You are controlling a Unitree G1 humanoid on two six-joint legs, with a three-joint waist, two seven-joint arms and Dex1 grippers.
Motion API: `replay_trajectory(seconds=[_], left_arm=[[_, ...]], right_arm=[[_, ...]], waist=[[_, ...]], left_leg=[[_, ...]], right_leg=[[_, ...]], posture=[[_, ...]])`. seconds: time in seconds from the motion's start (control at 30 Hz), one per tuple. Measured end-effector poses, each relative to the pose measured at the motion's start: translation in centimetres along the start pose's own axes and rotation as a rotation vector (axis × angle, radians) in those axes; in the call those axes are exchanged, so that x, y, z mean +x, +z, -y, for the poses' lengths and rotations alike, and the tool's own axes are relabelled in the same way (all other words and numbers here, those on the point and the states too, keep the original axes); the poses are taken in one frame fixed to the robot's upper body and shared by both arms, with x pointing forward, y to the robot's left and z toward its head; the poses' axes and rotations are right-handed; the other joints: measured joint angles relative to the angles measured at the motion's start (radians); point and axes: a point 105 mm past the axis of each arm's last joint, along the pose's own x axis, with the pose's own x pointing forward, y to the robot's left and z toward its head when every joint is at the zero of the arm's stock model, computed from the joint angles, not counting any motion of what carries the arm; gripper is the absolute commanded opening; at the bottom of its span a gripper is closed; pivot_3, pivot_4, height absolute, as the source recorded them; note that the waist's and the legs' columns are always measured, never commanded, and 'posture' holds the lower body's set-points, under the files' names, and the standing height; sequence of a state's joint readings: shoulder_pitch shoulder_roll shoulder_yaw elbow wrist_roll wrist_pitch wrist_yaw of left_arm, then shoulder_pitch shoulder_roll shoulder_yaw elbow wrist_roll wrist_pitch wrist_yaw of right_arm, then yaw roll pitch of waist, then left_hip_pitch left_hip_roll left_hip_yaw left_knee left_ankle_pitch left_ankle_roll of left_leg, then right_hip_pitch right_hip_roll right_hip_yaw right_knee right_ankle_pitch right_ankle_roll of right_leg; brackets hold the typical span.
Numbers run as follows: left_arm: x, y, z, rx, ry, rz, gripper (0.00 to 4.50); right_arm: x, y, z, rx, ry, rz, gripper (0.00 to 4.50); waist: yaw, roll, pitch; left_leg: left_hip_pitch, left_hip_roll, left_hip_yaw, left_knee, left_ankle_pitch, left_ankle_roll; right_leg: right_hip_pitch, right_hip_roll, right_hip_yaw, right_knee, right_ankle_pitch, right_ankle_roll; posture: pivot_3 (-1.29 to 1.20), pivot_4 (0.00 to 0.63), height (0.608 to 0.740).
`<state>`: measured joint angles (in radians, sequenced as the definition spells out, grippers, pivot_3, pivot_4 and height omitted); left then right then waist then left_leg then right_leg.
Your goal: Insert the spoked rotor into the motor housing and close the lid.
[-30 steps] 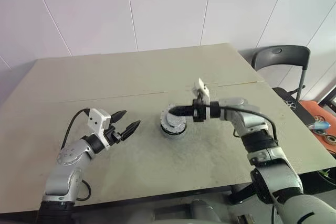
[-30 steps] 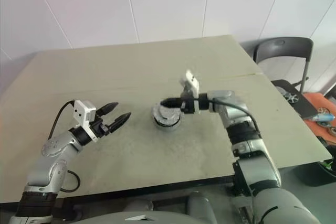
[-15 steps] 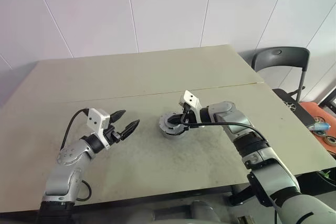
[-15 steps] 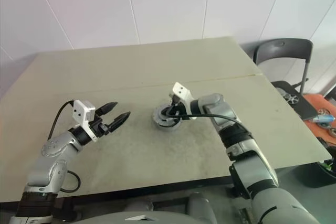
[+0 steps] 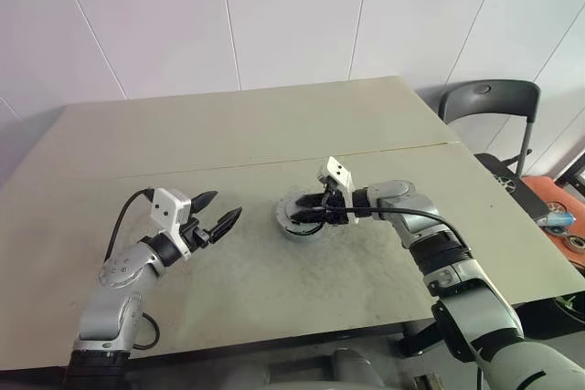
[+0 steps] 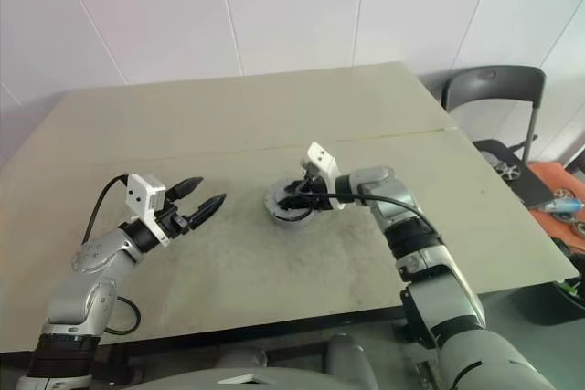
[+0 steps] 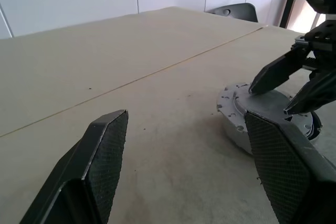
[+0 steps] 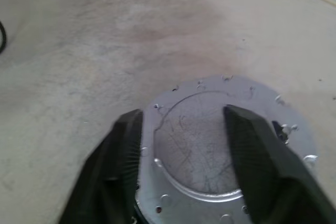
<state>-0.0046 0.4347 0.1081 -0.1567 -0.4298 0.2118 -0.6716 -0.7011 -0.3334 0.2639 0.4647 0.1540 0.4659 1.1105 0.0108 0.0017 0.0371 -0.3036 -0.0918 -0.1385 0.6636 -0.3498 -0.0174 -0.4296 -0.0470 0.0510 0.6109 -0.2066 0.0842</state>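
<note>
1. The left gripper [image 5: 221, 211] hovers above the tabletop [image 5: 228, 134], its fingers spread and holding nothing. It points toward the centre, and the round assembly lies well apart to its right.
2. The lid [image 8: 210, 145] sits slightly tilted on top of the motor housing [image 5: 294, 224], near the middle of the tabletop. Its grey face is up and its round axis slightly off vertical. The spoked rotor cannot be made out, presumably already inside.
3. The right gripper [image 5: 313, 208] reaches in from the right and is plainly the nearer one. Its fingers [image 8: 123, 150] are parted and straddle the lid's centre just above its face, pinching nothing.
4. Judging by this, the lid looks not yet fully seated, so the next move turns on the right arm staying to adjust it.
</note>
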Motion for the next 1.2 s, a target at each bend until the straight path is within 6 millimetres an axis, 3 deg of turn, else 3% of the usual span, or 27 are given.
replay_trajectory(seconds=[0.13,0.47,0.8,1.2], left_arm=[[0.0,0.0,0.0,-0.001,0.0,0.0,3.74],[0.0,-0.1,0.0,-0.005,0.005,-0.003,3.74],[-0.1,-0.4,0.0,-0.016,0.007,-0.018,3.74],[-0.1,-0.5,0.0,-0.018,0.011,-0.02,3.74]], right_arm=[[0.4,0.0,0.1,-0.053,-0.024,-0.009,4.49],[0.9,-0.5,0.2,-0.189,-0.036,-0.066,4.49],[0.8,-0.8,1.5,-0.025,-0.1,-0.011,4.49],[0.7,-1.0,1.2,-0.119,-0.07,-0.047,4.49]], waist=[[0.0,0.0,0.0],[0.0,0.0,-0.001],[0.0,0.0,-0.001],[0.0,0.0,-0.001]], left_leg=[[0.0,0.0,0.0,0.0,0.0,0.0],[0.002,0.0,0.0,0.0,0.0,0.0],[0.002,0.0,0.0,0.0,0.0,0.0],[0.002,0.0,0.0,0.0,0.0,0.0]], right_leg=[[0.001,0.0,0.0,0.0,0.0,0.0],[0.003,0.0,0.0,0.0,0.0,0.0],[0.002,0.0,0.0,0.0,0.0,0.0],[0.002,0.0,0.0,0.0,0.0,0.0]], posture=[[0.0,0.0,0.74],[0.0,0.0,0.74],[0.0,0.0,0.74],[0.0,0.0,0.74]])
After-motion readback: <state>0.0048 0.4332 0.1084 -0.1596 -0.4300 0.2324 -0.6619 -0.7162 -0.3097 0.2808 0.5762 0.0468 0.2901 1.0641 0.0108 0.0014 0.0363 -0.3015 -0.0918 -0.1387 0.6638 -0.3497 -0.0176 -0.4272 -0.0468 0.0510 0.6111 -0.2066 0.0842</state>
